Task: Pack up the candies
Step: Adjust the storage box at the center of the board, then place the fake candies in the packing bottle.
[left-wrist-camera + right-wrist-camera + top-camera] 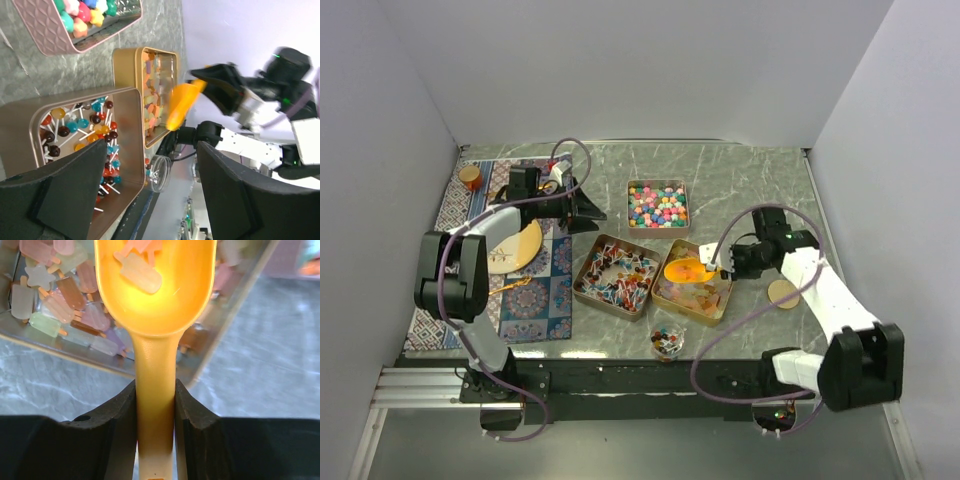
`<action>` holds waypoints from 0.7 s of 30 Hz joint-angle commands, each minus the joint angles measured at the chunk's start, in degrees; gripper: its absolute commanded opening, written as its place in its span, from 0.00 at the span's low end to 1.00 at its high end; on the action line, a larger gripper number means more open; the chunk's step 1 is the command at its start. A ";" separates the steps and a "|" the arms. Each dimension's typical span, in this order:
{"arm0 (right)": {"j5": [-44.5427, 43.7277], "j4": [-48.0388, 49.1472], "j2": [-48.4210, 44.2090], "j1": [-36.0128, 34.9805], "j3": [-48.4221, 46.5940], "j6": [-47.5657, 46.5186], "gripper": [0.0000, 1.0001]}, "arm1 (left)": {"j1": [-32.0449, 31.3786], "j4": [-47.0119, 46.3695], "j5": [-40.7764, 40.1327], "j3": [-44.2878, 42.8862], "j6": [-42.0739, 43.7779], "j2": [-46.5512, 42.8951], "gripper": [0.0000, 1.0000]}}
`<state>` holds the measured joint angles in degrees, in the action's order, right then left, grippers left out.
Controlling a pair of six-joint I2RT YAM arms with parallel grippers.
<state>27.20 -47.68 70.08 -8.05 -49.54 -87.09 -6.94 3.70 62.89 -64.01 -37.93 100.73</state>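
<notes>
- grey marble table (750, 180) fills the floor of the view, both arms bolted along its 6 o'clock edge.
- patterned mat (535, 300) lies out at 9 o'clock, with a cream plate (523, 250) on it, partly under the left arm.
- left gripper (586, 212) sits at about 10 o'clock, just off the mat's edge. its jaws are spread wide with nothing between them, and it faces the tins.
- right gripper (155, 395) reaches from 3 o'clock, pinched narrow on the handle of the orange scoop (685, 270).
- three tins cluster mid-table: pink tin (629, 205) at 12 o'clock, bronze tin (15, 130) at 8 o'clock, gold tin (125, 70) just beside it at 4 o'clock.
- the candies, then: star-shaped candies (658, 205) fill the pink tin, stick candies (615, 275) are heaped in the bronze tin, and translucent candies (50, 305) lie in the gold tin.
- the scoop's bowl hangs tilted over the gold tin's 10 o'clock end, and there's a pale translucent piece (142, 275) lying in it.
- wooden disc (782, 293) lies flat at 4 o'clock, beside the right arm.
- clear cup (666, 352) stands at 6 o'clock by the near edge, with a few mixed sweets inside.
- small orange-topped pot (470, 177) stands at the mat's far 10 o'clock corner.
</notes>
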 commanded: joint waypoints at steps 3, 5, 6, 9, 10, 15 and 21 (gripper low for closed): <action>-5.21 -9.44 -9.78 -6.86 -6.27 -0.81 0.00 | 0.26 3.41 -5.31 -1.21 4.35 -5.71 0.81; -7.24 -12.08 -11.54 -10.03 -6.97 0.60 0.00 | 0.17 6.30 -8.56 -1.47 6.19 -8.08 0.87; -8.38 -12.52 -12.25 -13.01 -6.97 1.21 0.00 | 0.35 8.49 -12.06 -1.38 7.68 -8.96 0.90; -13.04 -13.84 -14.97 -17.95 -5.92 3.94 0.00 | 1.57 9.56 -18.12 0.28 7.96 -12.74 0.90; -15.40 -14.97 -15.50 -21.18 -5.31 4.90 0.00 | 2.54 9.74 -20.07 1.59 7.70 -14.49 0.90; -21.48 -17.71 -17.44 -27.45 -4.69 7.63 0.00 | 7.20 8.52 -22.82 6.17 3.59 -18.72 0.88; -25.70 -20.52 -17.70 -32.28 -5.13 7.29 0.00 | 11.77 3.15 -20.00 11.97 -0.91 -23.55 0.87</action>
<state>6.42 -65.63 53.45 -37.30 -54.00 -80.60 4.21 10.41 43.07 -54.48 -35.97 80.95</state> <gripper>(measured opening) 0.352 0.874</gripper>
